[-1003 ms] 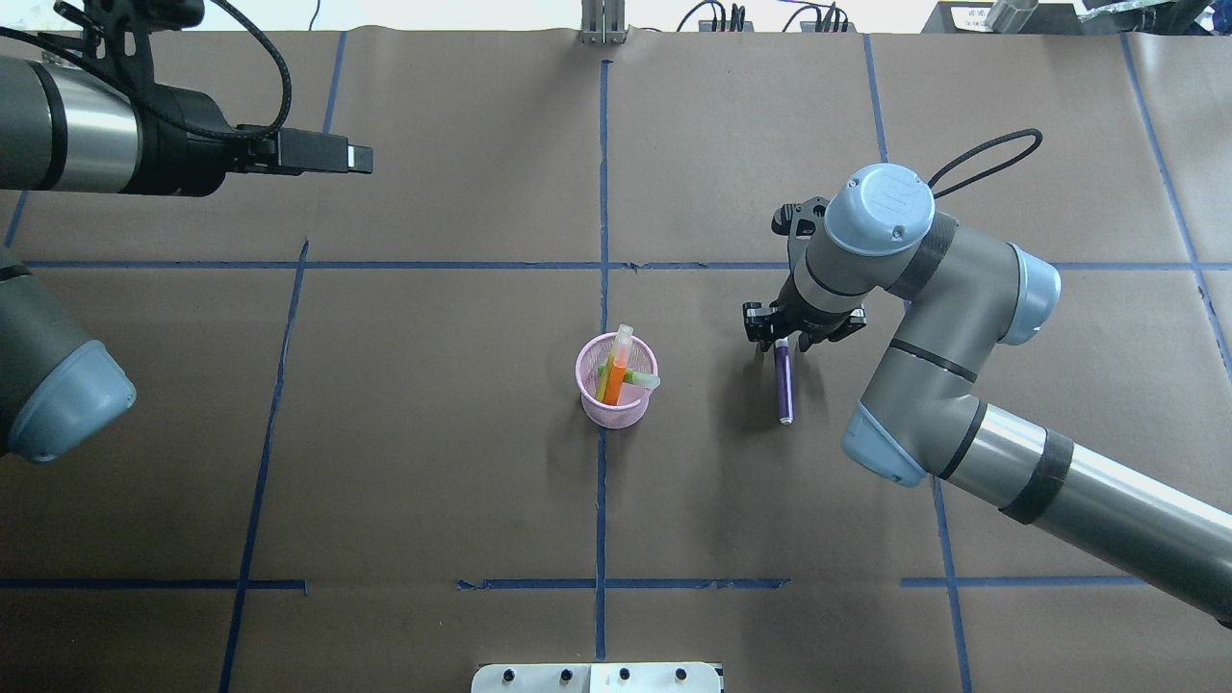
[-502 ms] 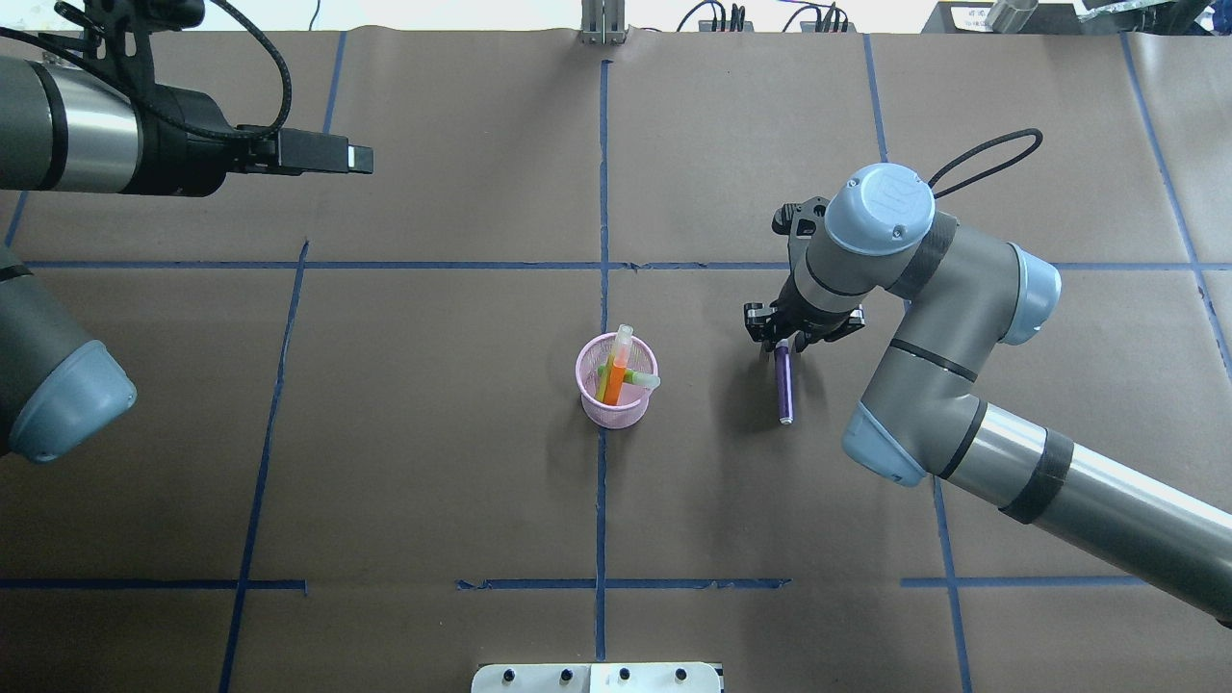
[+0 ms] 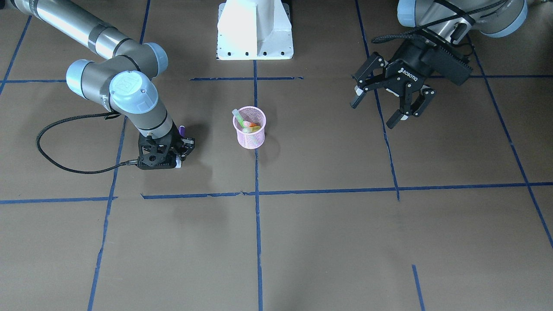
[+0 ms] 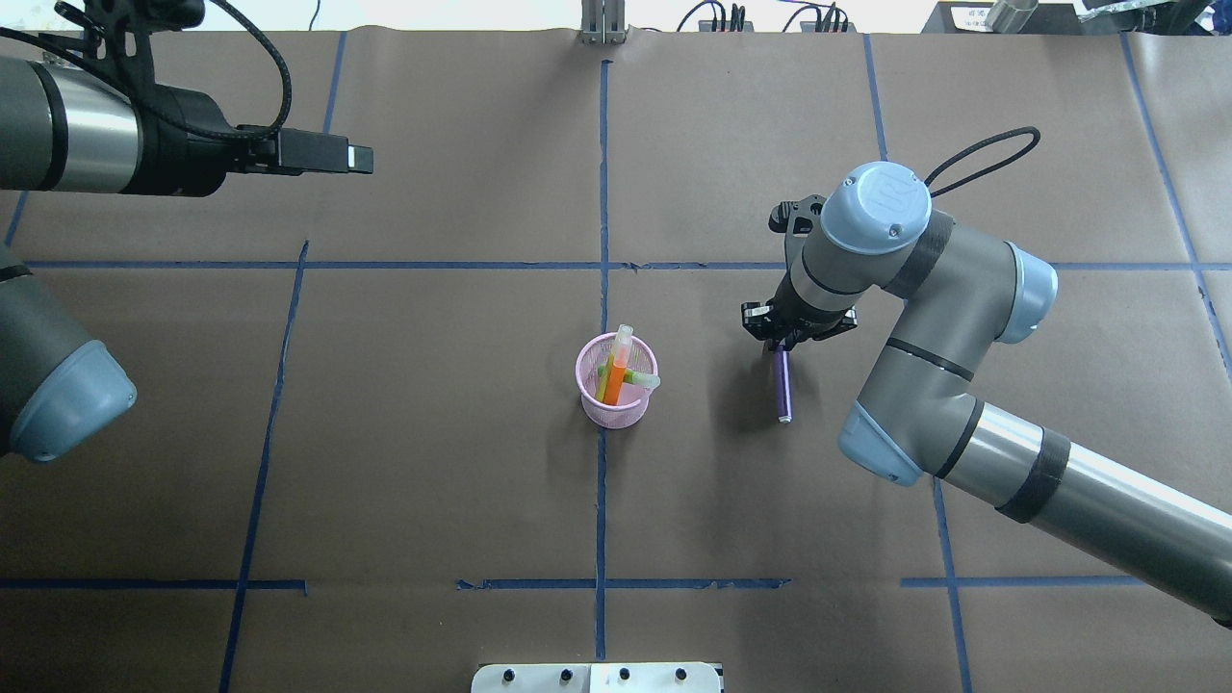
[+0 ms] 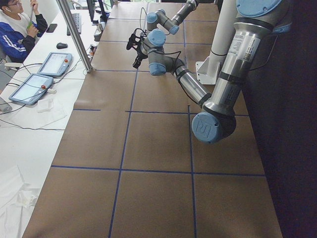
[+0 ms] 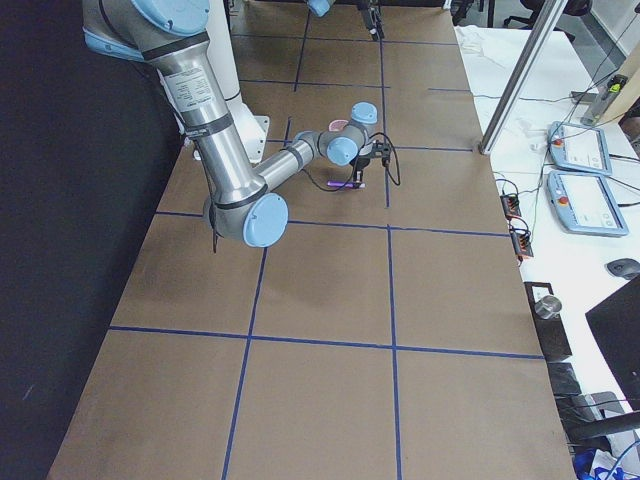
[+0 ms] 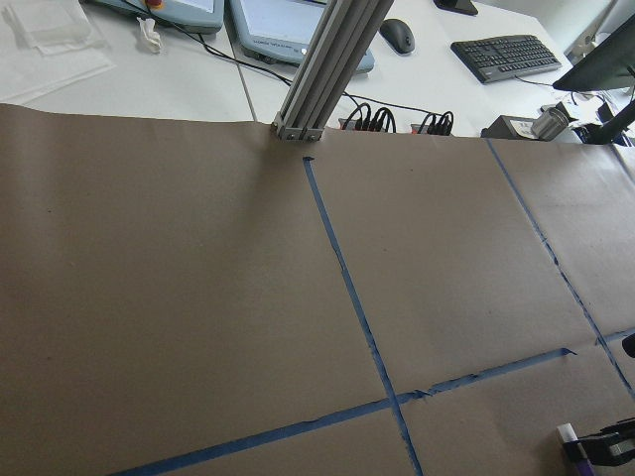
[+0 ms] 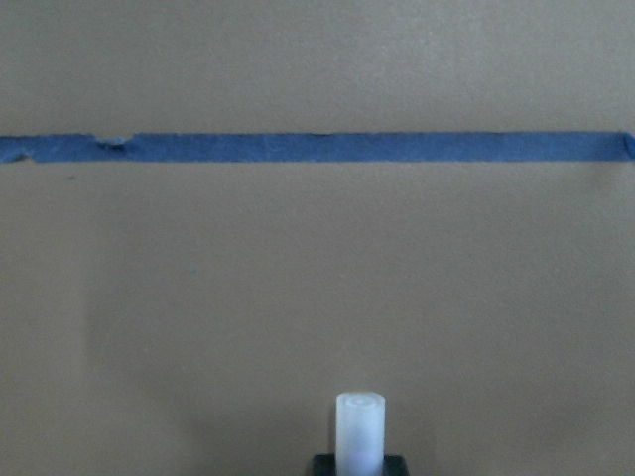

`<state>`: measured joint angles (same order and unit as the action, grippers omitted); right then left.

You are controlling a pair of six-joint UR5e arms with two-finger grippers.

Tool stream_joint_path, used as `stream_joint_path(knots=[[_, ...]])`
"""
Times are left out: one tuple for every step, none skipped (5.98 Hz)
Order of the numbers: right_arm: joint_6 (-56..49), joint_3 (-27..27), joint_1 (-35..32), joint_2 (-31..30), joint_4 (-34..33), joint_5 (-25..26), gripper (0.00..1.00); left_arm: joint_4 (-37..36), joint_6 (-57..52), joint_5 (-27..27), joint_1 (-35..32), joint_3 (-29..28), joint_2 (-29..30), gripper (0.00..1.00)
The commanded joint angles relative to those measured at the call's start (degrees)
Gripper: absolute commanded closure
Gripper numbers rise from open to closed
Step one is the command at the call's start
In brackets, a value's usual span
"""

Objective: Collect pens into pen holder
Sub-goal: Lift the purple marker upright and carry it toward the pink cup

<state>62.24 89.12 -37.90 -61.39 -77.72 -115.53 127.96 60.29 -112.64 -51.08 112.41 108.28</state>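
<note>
On the left we find the left gripper (image 3: 375, 111) hanging above the table (image 4: 433, 462), which is covered in brown paper. It is well apart from everything else. Its fingers are spread wide and nothing sits between them. Its wrist camera shows us bare paper, crossing lines of blue tape (image 4: 601, 192) and an aluminium post (image 7: 327, 59) at the far edge, with desks beyond.

Near the middle of the table, the pink mesh pen holder (image 4: 616, 409) stands upright on the centre tape line. We count three pens inside it. The orange pen (image 4: 615, 380) leans with its pale cap rising above the rim on the far side. The green pen (image 4: 632, 377) crosses it, with its cap poking over the rim on the right.

To the right of the holder, and apart from it, is the purple pen (image 4: 783, 390), running along a near-to-far line. The right gripper (image 4: 780, 345) points straight down and is clenched on the pen's far end, the cap end. In the right wrist camera we see the pale cap sticking out past the jaws toward the far side, with a strip of tape across the paper beyond it. The rest of the barrel reaches toward the near side. A dark shadow lies just left of the pen, and we cannot tell whether its near tip touches the paper. A black cable (image 4: 982, 154) loops out from the right wrist toward the far right.
</note>
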Motion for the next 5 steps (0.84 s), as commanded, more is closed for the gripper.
stream_joint_path(knots=[[-0.1,5.4,-1.5,-0.3,-0.2,0.0,1.0,-0.2,0.0,-0.1,-0.1,0.1,0.0,0.0],[-0.3,9.3,-2.3,-0.1,0.7,1.1,1.0,-0.7,0.0,-0.2,-0.1,0.2,-0.1,0.0],[-0.3,12.5,-2.5,0.1,3.4,5.7,1.0,-0.9,0.0,-0.1,-0.1,0.0,-1.8,0.0],[-0.4,13.4,-2.5,0.0,11.6,8.5,1.0,-3.0,-0.2,-0.5,-0.2,0.2,-3.0,0.0],[-1.2,13.4,-2.1,-0.5,20.3,13.4,1.0,-10.6,-4.0,-1.4,-0.9,1.5,-3.2,0.0]])
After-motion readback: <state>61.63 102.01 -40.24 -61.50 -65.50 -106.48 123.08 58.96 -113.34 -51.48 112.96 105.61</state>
